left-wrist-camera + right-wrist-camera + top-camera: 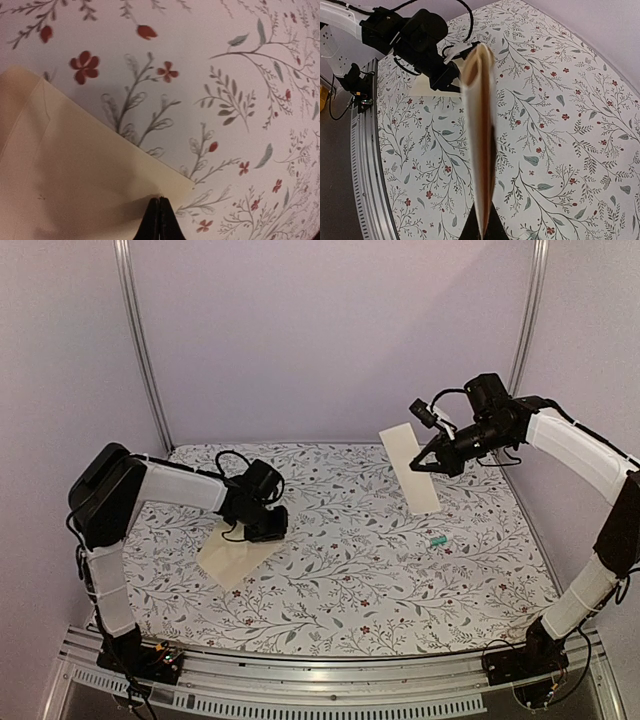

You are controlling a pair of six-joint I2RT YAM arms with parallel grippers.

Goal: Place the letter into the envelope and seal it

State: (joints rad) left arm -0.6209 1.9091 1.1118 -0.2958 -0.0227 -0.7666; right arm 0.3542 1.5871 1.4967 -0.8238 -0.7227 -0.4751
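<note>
Up at the far right, pinched tight in the jaws of the right gripper [432,462]: the letter [411,468], folded, thin, floppy. Could sag and miss the opening. Down left on the table [400,580], jaws of the left gripper [268,530] closed, tips at the edge of the flat cream envelope [232,555]. Smooth paper, might slide.

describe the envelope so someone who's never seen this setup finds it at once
Start at the floral tablecloth and go to its left side, by the left gripper. The envelope is the plain cream rectangle lying flat there, whereas the letter is held above the cloth in the right gripper.
</note>
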